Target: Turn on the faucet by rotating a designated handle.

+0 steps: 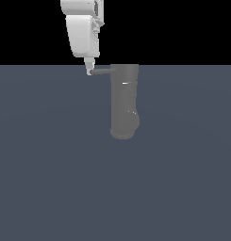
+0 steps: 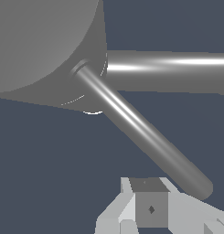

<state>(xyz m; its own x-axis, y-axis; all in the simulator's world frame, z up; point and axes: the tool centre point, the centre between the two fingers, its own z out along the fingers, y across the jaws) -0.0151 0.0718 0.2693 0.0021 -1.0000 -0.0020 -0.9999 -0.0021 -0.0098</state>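
Observation:
The faucet [image 1: 124, 101] is a dull-grey upright cylinder in the middle of the exterior view, with its bulged end at the bottom. The handle [image 1: 103, 71], a thin grey rod, sticks out from its upper end toward the exterior view's left. My gripper [image 1: 89, 70] hangs down from above with its white fingertips against the rod's free end. In the wrist view the handle [image 2: 136, 125] runs from the faucet [image 2: 40, 41] down to my gripper [image 2: 149, 201]. The fingers [image 2: 151, 208] sit together, shut on nothing, just beside the rod's tip.
A thicker grey bar [image 2: 168, 71] juts from the faucet body in the wrist view. The flat dark blue-grey floor [image 1: 51, 179] spreads all around the faucet. The white arm [image 1: 83, 33] comes down from above at the exterior view's upper left.

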